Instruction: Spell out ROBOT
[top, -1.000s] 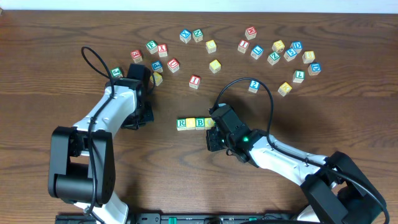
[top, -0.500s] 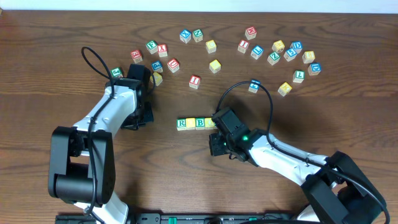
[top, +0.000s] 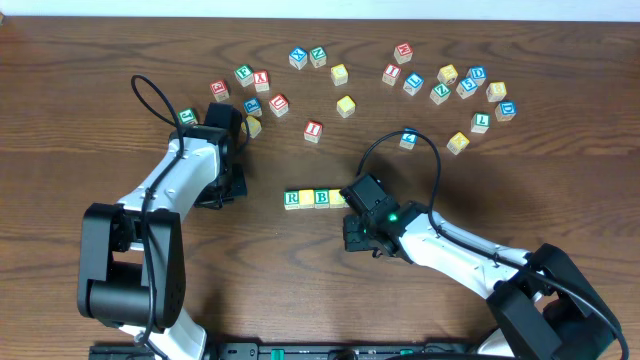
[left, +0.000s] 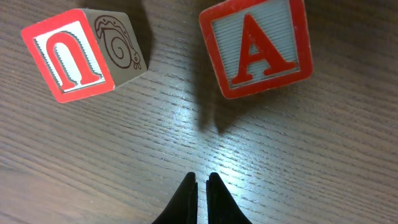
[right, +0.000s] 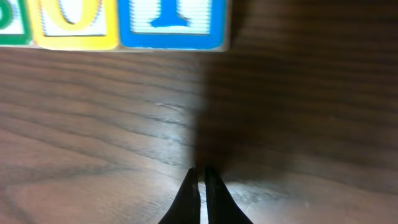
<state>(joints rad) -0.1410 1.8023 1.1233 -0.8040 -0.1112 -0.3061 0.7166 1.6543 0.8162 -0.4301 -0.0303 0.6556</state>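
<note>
A row of letter blocks lies mid-table: green R (top: 292, 199), yellow O (top: 307, 198), green B (top: 322, 198) and a second yellow block (top: 338, 198). The right wrist view shows the row's end: a yellow O block (right: 74, 25), then a blue block (right: 171, 25) touching it, its letter cut off by the frame edge. My right gripper (right: 201, 169) is shut and empty, just in front of the blue block, and its body also shows in the overhead view (top: 353, 224). My left gripper (left: 201, 177) is shut and empty, close to a red A block (left: 256, 48) and a red U block (left: 68, 55).
Loose letter blocks are scattered along the back: a cluster by the left arm (top: 262, 80), singles such as a red I block (top: 313, 129) and a yellow block (top: 345, 105), and a group at the back right (top: 470, 85). The right arm's cable (top: 430, 150) loops over the table.
My right gripper has drawn back a little from the row, toward the front and right. The row of blocks and the left arm have not moved.
</note>
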